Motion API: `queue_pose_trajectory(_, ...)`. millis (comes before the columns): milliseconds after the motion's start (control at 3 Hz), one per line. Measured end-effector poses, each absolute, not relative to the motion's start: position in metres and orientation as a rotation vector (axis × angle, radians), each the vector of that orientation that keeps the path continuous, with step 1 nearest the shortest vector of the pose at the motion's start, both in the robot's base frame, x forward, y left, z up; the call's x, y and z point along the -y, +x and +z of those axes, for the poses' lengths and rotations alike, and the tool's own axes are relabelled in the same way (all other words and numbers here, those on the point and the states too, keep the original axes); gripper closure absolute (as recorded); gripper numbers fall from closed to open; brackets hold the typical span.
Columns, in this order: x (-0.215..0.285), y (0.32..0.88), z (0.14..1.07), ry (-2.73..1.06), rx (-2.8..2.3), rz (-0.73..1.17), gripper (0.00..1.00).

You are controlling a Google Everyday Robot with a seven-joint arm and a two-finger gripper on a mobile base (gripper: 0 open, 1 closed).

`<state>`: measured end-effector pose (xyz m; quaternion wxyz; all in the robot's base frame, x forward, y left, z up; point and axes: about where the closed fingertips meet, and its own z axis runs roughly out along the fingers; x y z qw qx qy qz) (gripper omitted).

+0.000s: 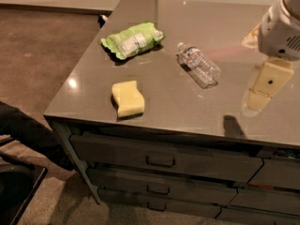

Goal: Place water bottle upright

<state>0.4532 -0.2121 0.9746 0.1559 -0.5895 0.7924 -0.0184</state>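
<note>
fingers (266, 84) right; water bottle (198, 64) cap far-left

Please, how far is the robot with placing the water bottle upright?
Done: nothing yet. The water bottle lies on its side on the counter, with its cap toward the far side. In hand: the hand hangs above the counter top, apart from the bottle. Left: reach the bottle, grasp it, and stand it upright.
</note>
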Motion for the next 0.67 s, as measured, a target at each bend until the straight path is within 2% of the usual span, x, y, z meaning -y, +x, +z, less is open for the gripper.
queue_pose_trajectory(667,0.199,0.514,0.973,-1.500,-2.416,0.034,0.00)
